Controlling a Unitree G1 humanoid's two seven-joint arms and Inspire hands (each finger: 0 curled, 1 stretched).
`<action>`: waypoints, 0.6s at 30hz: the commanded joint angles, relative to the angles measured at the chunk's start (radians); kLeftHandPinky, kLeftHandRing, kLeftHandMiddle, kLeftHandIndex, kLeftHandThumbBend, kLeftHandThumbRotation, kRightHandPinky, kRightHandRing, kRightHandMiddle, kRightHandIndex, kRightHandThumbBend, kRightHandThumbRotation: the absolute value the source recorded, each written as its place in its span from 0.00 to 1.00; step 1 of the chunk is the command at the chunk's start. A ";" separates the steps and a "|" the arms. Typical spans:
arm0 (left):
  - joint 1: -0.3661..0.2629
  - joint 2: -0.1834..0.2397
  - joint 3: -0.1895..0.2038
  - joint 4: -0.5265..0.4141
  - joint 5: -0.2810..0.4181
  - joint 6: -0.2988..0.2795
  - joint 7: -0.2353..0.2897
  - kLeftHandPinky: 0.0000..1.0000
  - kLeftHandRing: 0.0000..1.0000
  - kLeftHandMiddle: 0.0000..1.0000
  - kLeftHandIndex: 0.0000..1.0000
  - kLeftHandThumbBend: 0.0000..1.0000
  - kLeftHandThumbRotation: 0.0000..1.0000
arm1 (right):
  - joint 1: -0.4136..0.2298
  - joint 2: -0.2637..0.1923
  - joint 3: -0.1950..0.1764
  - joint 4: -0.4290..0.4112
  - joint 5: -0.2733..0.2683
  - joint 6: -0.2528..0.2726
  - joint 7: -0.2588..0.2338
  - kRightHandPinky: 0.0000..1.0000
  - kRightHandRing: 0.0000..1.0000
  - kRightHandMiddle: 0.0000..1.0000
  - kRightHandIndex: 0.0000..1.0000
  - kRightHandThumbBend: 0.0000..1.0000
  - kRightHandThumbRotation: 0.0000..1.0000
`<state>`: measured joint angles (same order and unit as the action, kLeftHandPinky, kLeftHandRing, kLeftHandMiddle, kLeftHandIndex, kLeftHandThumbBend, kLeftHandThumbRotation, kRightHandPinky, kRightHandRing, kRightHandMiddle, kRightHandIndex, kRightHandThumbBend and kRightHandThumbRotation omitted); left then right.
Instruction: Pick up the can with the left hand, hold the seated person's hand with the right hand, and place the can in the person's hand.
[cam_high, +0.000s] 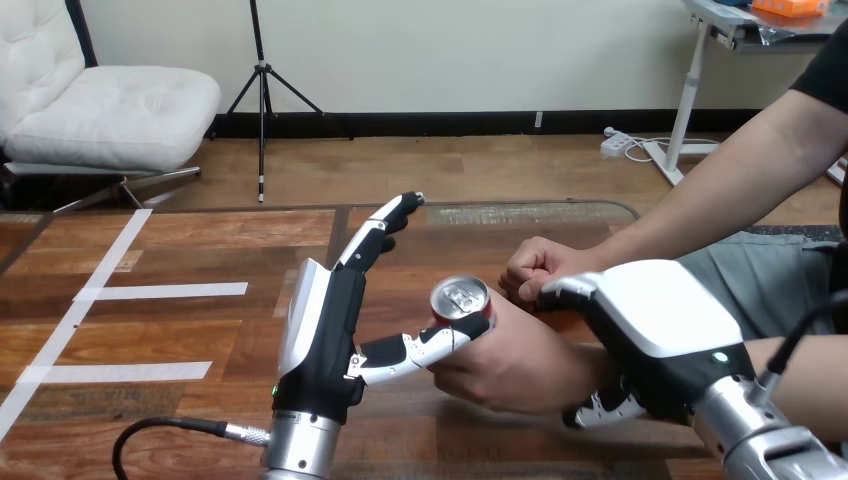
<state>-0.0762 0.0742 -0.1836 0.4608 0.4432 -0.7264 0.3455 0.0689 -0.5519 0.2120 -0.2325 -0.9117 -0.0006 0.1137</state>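
Handover: red metal can w/ silver top (461, 300) held upright in person's near hand (515, 365), above brown wooden table (200, 330), approx. mid-view.
L hand (325, 330): fingers straight, pointing away from can; thumb tip touches can's side, no grasp. R hand (655, 325): open over near hand's wrist, fingers on far side. Person's far hand (535, 268), a fist, just behind can.

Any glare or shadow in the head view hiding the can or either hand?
Head view: even light, no hard shadows; a pale glare strip on the table at its far edge, away from the work; the can shines on top but its rim reads clear; the left hand, thumb on the can, is well lit; the right hand, not light, hides most of the person's wrist.
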 joint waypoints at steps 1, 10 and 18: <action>-0.013 0.004 0.011 -0.060 -0.013 -0.001 -0.004 0.82 0.86 0.88 0.86 0.79 0.28 | -0.002 0.043 -0.051 -0.060 0.015 0.009 -0.082 0.75 0.82 0.82 0.78 0.95 0.00; 0.005 0.005 0.019 -0.086 -0.059 0.002 -0.040 0.82 0.86 0.87 0.87 0.79 0.29 | 0.043 0.098 -0.069 -0.079 0.036 0.006 -0.167 0.79 0.85 0.84 0.81 0.93 0.00; 0.032 0.013 0.030 -0.139 -0.115 0.030 -0.097 0.81 0.84 0.86 0.86 0.79 0.29 | 0.083 0.148 -0.077 -0.104 0.064 0.004 -0.221 0.82 0.88 0.86 0.84 0.88 0.00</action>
<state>-0.0357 0.0770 -0.1771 0.4008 0.3618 -0.7087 0.2734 0.1593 -0.4379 0.1654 -0.2844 -0.8654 0.0052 -0.0600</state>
